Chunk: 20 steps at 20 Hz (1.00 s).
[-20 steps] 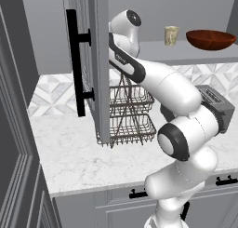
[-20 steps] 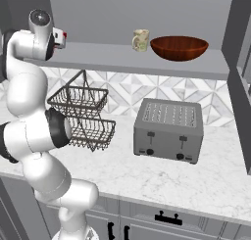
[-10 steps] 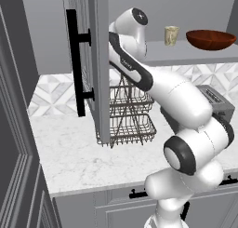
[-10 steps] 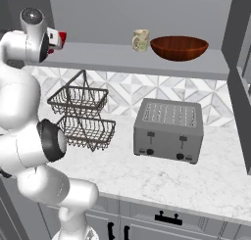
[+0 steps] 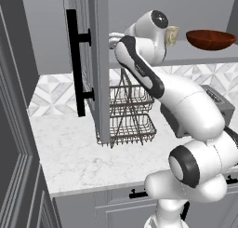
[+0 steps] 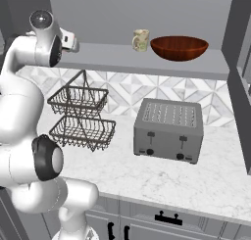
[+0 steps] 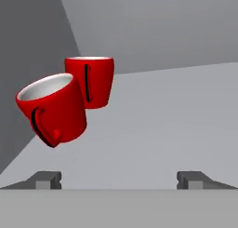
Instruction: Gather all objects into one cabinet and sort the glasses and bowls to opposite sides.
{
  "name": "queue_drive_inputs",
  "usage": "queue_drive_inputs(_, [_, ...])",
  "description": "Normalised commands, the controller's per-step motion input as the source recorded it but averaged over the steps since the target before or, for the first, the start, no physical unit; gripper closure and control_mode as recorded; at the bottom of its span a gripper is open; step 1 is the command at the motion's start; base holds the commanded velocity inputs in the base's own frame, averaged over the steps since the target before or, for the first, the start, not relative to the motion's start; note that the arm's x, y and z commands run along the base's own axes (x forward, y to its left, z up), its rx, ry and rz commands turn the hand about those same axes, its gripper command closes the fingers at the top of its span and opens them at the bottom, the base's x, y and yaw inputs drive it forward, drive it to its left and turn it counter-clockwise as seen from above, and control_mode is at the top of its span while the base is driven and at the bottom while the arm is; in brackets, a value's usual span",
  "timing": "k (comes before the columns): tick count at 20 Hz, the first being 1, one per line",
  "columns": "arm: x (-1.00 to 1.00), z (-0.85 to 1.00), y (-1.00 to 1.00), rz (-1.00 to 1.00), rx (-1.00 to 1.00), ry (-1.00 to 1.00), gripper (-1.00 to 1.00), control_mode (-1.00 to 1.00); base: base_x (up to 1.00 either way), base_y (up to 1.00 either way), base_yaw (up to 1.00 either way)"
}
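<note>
Since a second ago the arm has drawn back; gripper [image 7: 118, 178] spread, empty. Left of the upright red cup [image 7: 89, 81], the tilted red cup [image 7: 53, 108] leans toward the cabinet's side wall.

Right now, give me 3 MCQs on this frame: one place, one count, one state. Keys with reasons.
1. The bowl sits:
A. in the wire basket
B. on the shelf, right of the cream cup
C. on the toaster

2. How many red cups does the hand view show?
A. one
B. two
C. four

3. The nearer red cup is:
A. tilted
B. upside down
C. stacked inside the other

Key:
1 B: the right base view shows the bowl beside the cream cup on the shelf.
2 B: two red cups stand ahead of the open gripper, the farther one upright.
3 A: its rim slants while the other's sits level.
</note>
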Motion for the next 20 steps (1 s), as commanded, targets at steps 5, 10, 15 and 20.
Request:
queue_drive_inputs(5, [0.06, 0.12, -0.75, -0.18, 0.00, 0.00, -1.00, -1.00, 0.00, 0.00, 0.00])
queue_drive_inputs(10, [0.01, 0.00, -0.51, -0.24, -0.02, 0.00, -1.00, -1.00, 0.00, 0.00, 0.00])
queue_drive_inputs(15, [0.01, 0.00, -0.40, -0.27, -0.05, -0.01, -1.00, -1.00, 0.00, 0.00, 0.00])
queue_drive_inputs(20, [0.03, 0.00, -0.48, -0.23, -0.01, -0.01, -1.00, -1.00, 0.00, 0.00, 0.00])
